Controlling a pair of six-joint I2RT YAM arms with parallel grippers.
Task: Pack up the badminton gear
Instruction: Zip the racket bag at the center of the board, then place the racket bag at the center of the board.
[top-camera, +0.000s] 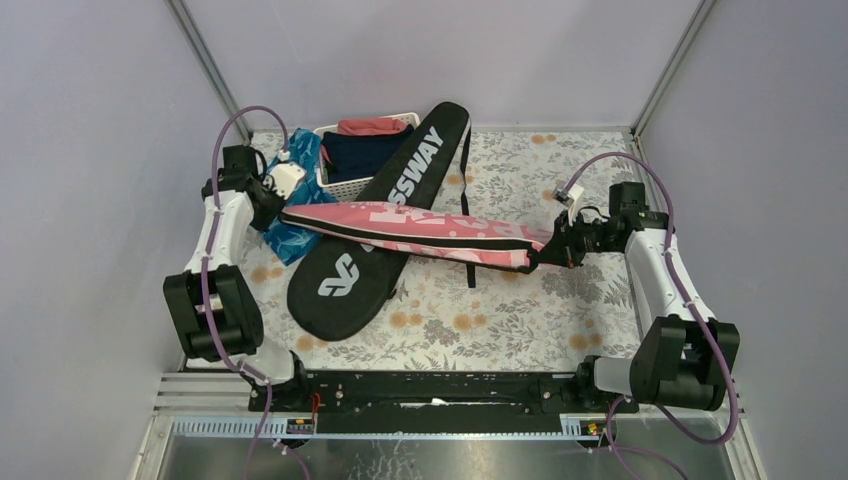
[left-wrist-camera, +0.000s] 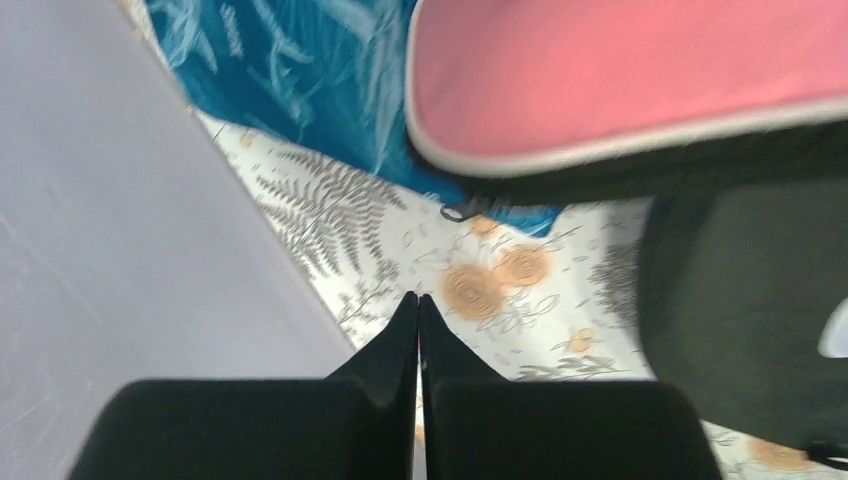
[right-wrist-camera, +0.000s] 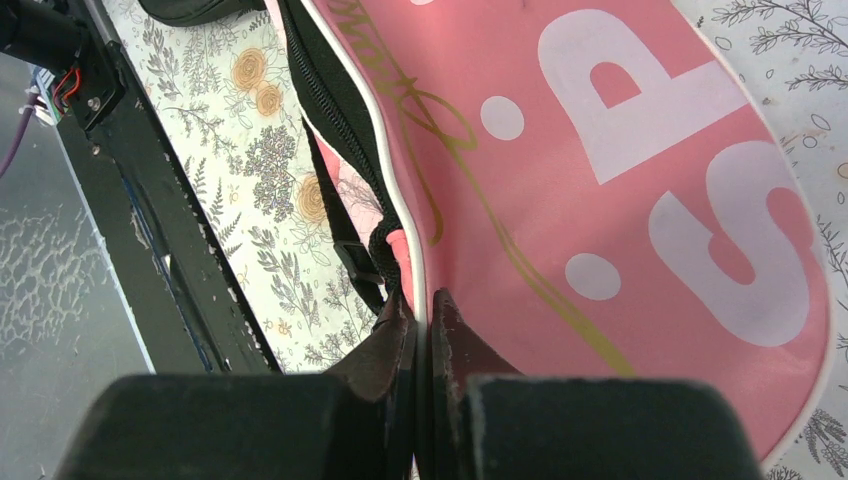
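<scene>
Right gripper (right-wrist-camera: 424, 305) clamps the white-piped rim of the pink SPORT bag (right-wrist-camera: 620, 200), lying crosswise atop the black CROSSWAY bag (top-camera: 345, 285), as your left gripper (left-wrist-camera: 418, 302) hangs pinched shut and empty; the bag's zip is already shut, so next you must take hold of the bag with the left gripper.

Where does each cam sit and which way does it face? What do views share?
Top external: above and behind the bases, facing down on the floral-cloth table; both arms, left gripper and right gripper show.
Left wrist: on the left arm, facing down past its shut, empty fingers at a blue patterned bag and a black racket-shaped bag.
Right wrist: on the right arm, facing along fingers shut on the pink "SPORT" racket-shaped bag.
Shared: all three show the pink bag.
</scene>
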